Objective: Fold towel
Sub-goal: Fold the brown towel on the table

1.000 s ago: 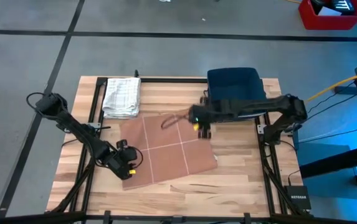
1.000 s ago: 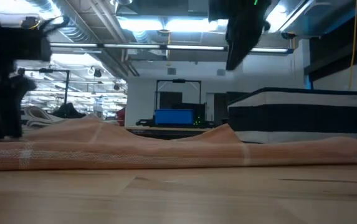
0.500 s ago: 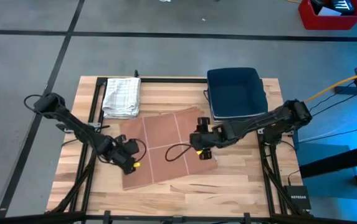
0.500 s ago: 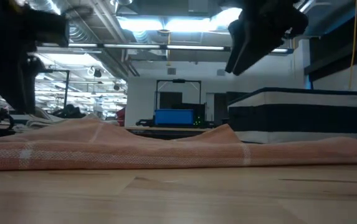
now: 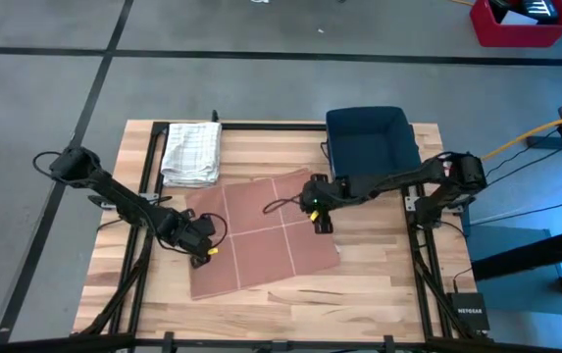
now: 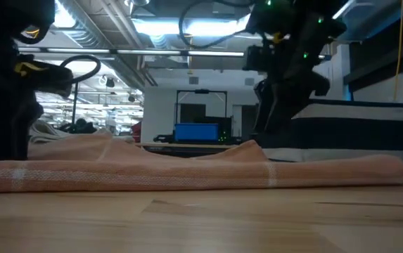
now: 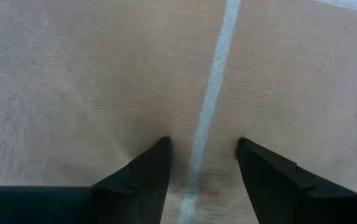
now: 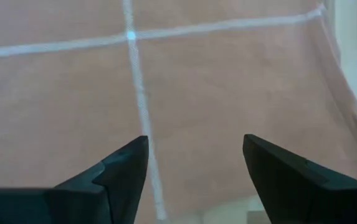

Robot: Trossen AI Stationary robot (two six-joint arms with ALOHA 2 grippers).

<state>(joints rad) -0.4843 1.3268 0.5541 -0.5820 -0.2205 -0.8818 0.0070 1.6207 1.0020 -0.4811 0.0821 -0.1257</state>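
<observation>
I see the terracotta-coloured woven cloth towel with pale cross stripes (image 5: 261,240) lying spread flat, a little skewed, on the middle of the light wooden slatted tabletop (image 5: 379,284). It looks light, soft and limp, so I judge it will drape and sag when lifted and may slide on the wood; a pinch at an edge or corner, taking only one layer, seems the sensible hold. My left gripper (image 5: 202,247) sits over the towel's left edge, and in its wrist view its fingers (image 7: 147,171) stand partly apart, straddling a pale stripe, tips down at the cloth with nothing between them; I cannot tell whether they touch it. My right gripper (image 5: 320,211) hangs over the towel's right side near the far corner, its fingers (image 8: 125,168) spread wide and empty, the cloth below them and the towel's edge showing to one side. A folded white checked cloth (image 5: 192,152) lies at the far left of the tabletop, and a dark blue square bin (image 5: 369,145) stands at the far right, both just beside the towel.
</observation>
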